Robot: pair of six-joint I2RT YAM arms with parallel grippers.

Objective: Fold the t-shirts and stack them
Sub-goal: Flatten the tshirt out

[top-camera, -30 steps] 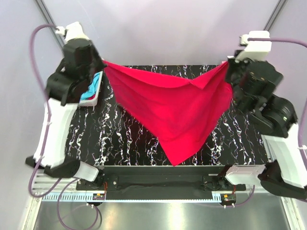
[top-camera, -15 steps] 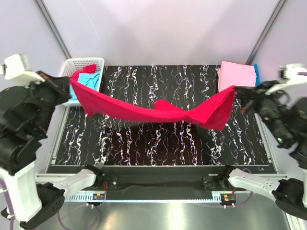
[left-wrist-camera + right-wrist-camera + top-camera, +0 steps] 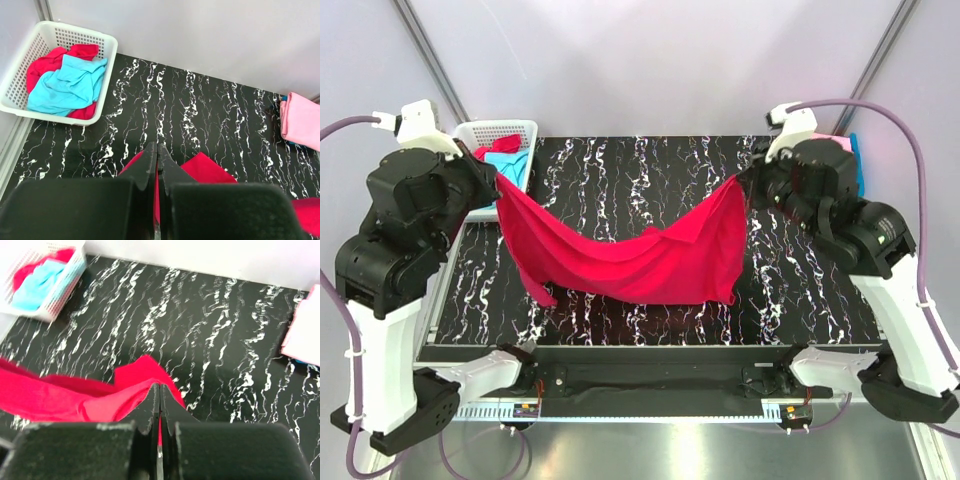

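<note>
A crimson red t-shirt (image 3: pixel 640 255) hangs stretched in the air between my two grippers above the black marbled table (image 3: pixel 640 165). My left gripper (image 3: pixel 498 183) is shut on its left corner; red cloth (image 3: pixel 200 169) shows past its fingers (image 3: pixel 149 160). My right gripper (image 3: pixel 744 180) is shut on its right corner, with red cloth (image 3: pixel 75 395) trailing left of its fingers (image 3: pixel 170 400). A folded pink t-shirt (image 3: pixel 844 148) lies at the far right, over a turquoise one (image 3: pixel 858 160). It shows in the left wrist view too (image 3: pixel 302 120).
A white lattice basket (image 3: pixel 510 131) stands at the far left corner and holds a crumpled turquoise shirt (image 3: pixel 67 85) and a red one (image 3: pixel 47 62). It also shows in the right wrist view (image 3: pixel 62 287). Metal frame posts rise behind both corners.
Both arms swung the red shirt: first it hung high as a wide diamond, then was pulled taut and low, now it sags as a broad sheet with both grippers nearer the table's middle.
</note>
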